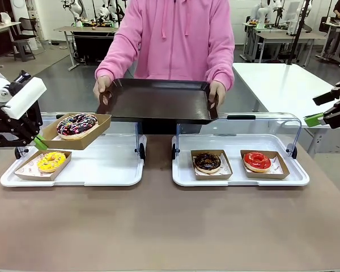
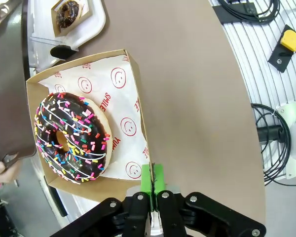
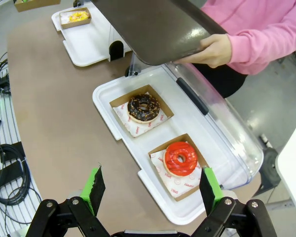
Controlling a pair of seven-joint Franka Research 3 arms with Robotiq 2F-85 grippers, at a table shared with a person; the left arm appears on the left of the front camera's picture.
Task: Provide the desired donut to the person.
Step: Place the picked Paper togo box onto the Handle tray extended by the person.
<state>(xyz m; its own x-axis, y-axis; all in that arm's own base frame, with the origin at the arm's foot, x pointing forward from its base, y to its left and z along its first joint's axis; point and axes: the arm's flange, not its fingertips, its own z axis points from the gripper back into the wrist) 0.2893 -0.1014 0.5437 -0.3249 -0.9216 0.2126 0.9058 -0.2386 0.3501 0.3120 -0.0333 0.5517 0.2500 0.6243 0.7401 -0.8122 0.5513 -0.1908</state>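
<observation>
A person (image 1: 175,39) in a pink hoodie is standing across the table, holding out a dark serving tray (image 1: 158,102) in both hands above the far edges of two white trays (image 1: 96,167). The left gripper (image 2: 152,174) is pinching one wall of a cardboard box (image 1: 71,144), its green pads clamped together on the card. The box is hanging clear of the left white tray, close by one end of the dark tray. Inside it, a sprinkled chocolate donut (image 2: 71,136) is lying on printed paper. The right gripper (image 3: 150,185) is hovering with its fingers spread wide to the right of the right white tray. The load is looking light, but thin card is likely sagging under a one-edge pinch and the icing is soft. The wall is therefore the safest place to hold, with the box kept level.
</observation>
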